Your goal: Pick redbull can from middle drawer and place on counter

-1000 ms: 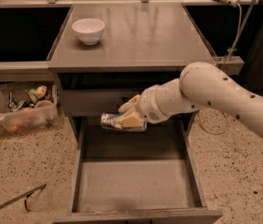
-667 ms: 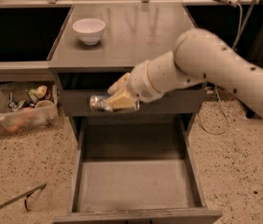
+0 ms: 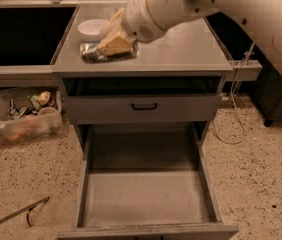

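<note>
My gripper [image 3: 112, 45] is shut on the redbull can [image 3: 92, 52], a slim silver can held on its side, its left end sticking out past the beige fingers [image 3: 115, 43]. The can hangs over the front left part of the counter [image 3: 181, 46]; I cannot tell if it touches the surface. The white arm reaches in from the upper right. The middle drawer [image 3: 146, 194] is pulled fully out below, its grey floor bare.
A white bowl [image 3: 92, 27] stands on the counter just behind the gripper. A closed drawer front with a black handle [image 3: 144, 106] sits above the open drawer. A clear bin of clutter [image 3: 25, 115] is on the floor at left. A cable [image 3: 233, 111] hangs at right.
The gripper has risen with the can from in front of the drawer fronts, up and to the left, to above the counter's front left part.
</note>
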### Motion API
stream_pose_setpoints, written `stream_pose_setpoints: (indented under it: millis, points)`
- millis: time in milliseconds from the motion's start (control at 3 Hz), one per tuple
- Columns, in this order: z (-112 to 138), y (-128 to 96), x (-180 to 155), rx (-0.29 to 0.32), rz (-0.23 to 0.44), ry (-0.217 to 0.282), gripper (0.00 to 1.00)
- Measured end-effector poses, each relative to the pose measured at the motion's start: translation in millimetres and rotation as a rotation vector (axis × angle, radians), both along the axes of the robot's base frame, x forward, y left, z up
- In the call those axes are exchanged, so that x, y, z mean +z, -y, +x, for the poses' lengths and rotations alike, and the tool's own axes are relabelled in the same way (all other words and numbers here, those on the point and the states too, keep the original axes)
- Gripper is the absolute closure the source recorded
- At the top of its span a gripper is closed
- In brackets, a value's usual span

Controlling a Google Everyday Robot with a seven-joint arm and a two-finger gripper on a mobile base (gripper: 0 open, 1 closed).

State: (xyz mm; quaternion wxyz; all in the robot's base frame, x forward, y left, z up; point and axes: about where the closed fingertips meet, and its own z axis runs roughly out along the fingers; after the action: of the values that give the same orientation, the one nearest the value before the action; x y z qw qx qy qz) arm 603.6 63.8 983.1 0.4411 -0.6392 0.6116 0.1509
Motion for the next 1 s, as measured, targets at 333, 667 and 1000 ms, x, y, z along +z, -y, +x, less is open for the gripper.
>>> stream_pose_setpoints:
  millis: [333, 667, 1000]
  points:
    - [72.8, 8.4, 45.3, -0.113, -0.012, 0.139, 1.0]
    - [142.5, 18.7, 56.8, -0.216, -0.045, 0.19, 1.0]
    - [198.0, 25.4, 29.0, -0.254, -0.072, 0.157, 1.0]
